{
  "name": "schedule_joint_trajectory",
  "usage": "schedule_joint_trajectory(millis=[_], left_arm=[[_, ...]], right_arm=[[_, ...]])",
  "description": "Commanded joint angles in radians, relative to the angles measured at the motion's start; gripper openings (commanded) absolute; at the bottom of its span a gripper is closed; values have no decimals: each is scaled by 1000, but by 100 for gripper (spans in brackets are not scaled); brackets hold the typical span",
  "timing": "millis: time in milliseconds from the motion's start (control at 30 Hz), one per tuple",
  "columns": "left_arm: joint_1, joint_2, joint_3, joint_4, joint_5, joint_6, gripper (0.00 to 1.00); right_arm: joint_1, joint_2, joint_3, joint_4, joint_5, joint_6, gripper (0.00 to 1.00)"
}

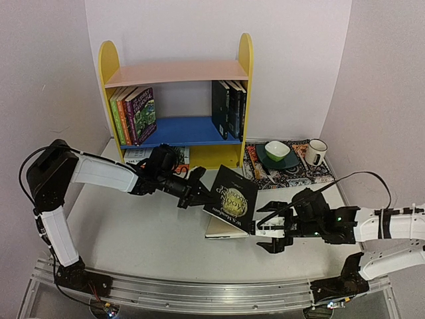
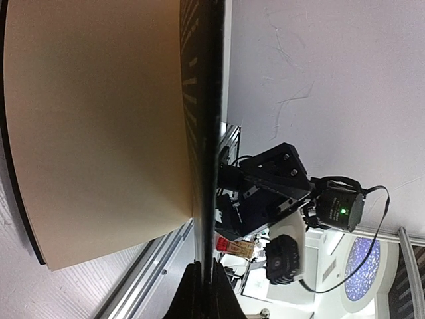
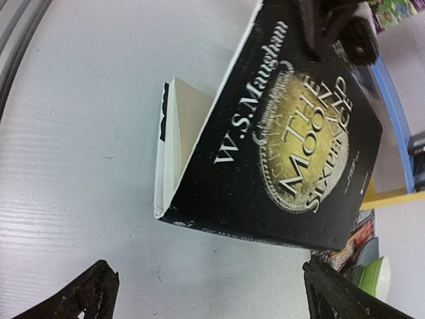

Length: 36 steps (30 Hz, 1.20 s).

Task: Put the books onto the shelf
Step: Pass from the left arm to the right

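The shelf (image 1: 176, 72) stands past my left hand (image 1: 202, 195), well apart from it. There are books (image 1: 135, 114) already on its blue board (image 1: 179, 129) — a bright bunch at one end, a dark bunch at the other. The black book (image 1: 232, 196) is right at the tip of my left hand, between my two hands. My left hand is pinched tight on the edge of its front cover (image 3: 285, 133) only. The cover is tipped up and the pages (image 3: 174, 133) lie flat on the table (image 1: 133, 232) under it. My right hand (image 1: 265, 236) is just beside the book's near edge. It is spread as wide as it goes and holds nothing.

What could go wrong, I think: I have just the cover. If I lift more, the pages may hang down and the cover could bend or rip where it joins. It is thin, so it could slip out of my pinch too.

On the cover I can read "W.S. Maugham" and "The Moon and Sixpence" — white letters over a gold circle (image 3: 299, 159).
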Motion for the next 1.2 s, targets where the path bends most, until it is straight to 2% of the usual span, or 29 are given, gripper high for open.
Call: schedule_joint_trajectory(millis=[0,233,433,500,633,733,833,900,933,1067,1167], left_arm=[[-2,-75,7,65,85,-22,0],[-1,-80,9,65,99,-12,0],[0,-77,6,65,117,-6,0],[-1,-76,3,65,122,-4,0],[-1,-73,-2,66,129,-2,0],[0,-70,-2,66,131,0,2],[1,-71,-4,66,138,16,15],[11,-80,-3,66,155,37,29],[20,-91,-5,66,161,47,40],[78,-168,-26,66,167,84,67],[118,-228,-32,64,172,116,79]], right_arm=[[9,98,-5,196,25,-307,98],[11,305,-10,531,96,-495,98],[11,387,16,649,104,-536,96],[11,406,15,717,109,-531,85],[11,408,10,778,107,-520,55],[11,389,1,799,102,-492,23],[12,363,-5,801,105,-469,7],[11,345,-8,800,104,-447,2],[11,337,-10,800,105,-437,0],[12,302,-9,799,126,-372,0],[11,272,4,797,147,-285,0]])
